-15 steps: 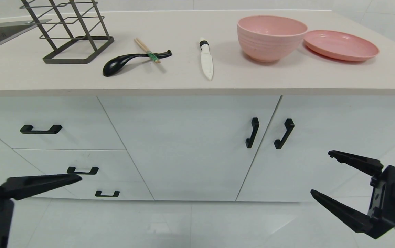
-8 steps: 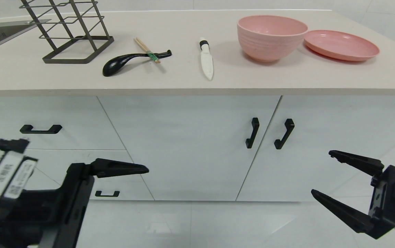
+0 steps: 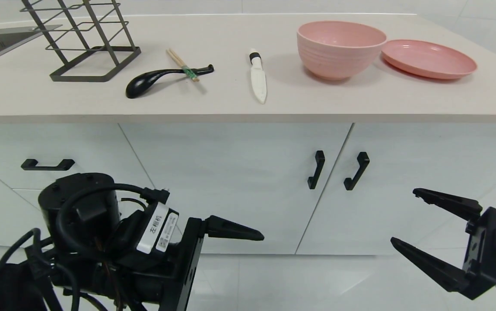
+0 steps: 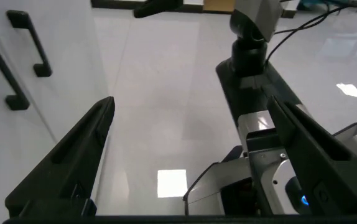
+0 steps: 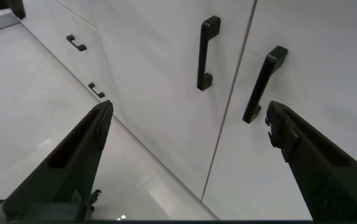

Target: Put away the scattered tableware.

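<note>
Pink bowl (image 3: 341, 47) and pink plate (image 3: 428, 58) upper right on worktop (image 3: 58, 99); white knife (image 3: 257, 77), black spoon (image 3: 153, 80), chopsticks (image 3: 182, 65) upper centre. Likely light, rigid, slick: pinch bowl at rim. Left gripper (image 4: 191, 109) and right gripper (image 3: 405, 216) low in frame, fingers wide, empty.

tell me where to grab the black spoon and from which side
Grip the spoon by its thin handle, between the scoop and where the chopsticks cross it, coming from above with the jaws across it. The handle looks arched off the counter there; the scoop is wider and rounded.
</note>
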Robot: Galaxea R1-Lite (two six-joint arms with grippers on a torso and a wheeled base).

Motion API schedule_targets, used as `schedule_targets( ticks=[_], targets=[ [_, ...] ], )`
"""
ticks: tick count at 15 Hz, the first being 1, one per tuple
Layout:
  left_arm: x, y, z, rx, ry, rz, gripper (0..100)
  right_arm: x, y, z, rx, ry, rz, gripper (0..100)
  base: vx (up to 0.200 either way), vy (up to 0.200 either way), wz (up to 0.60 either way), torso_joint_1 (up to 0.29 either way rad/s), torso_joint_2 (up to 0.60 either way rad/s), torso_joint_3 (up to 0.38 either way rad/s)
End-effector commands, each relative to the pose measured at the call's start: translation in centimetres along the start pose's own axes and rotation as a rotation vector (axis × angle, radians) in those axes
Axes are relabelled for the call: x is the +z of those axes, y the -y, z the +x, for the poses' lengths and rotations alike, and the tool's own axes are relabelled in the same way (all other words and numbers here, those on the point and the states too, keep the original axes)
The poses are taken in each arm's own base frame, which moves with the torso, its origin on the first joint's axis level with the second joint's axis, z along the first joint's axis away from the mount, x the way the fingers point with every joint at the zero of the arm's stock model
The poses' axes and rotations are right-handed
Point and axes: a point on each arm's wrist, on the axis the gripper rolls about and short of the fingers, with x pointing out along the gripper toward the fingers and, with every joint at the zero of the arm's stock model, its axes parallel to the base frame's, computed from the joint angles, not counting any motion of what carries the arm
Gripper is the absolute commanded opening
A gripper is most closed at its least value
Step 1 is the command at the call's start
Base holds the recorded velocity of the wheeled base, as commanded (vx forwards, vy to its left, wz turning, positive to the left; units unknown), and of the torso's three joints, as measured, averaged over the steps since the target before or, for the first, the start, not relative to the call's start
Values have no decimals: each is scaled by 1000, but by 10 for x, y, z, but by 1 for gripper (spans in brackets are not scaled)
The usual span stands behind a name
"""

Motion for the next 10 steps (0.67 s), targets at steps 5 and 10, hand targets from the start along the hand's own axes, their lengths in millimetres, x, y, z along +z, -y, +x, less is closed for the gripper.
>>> schedule_targets(
  ticks=[5, 10],
  targets=[
    [-18, 17, -1, -22, 2, -20, 100, -2, 0, 2, 9, -13, 5, 100, 0, 0, 0, 0, 0, 0],
    [-19, 27, -7, -23, 2, -52, 100, -8, 1, 7, 21, -40, 21, 100, -120, 0, 0, 0, 2, 3]
  ],
)
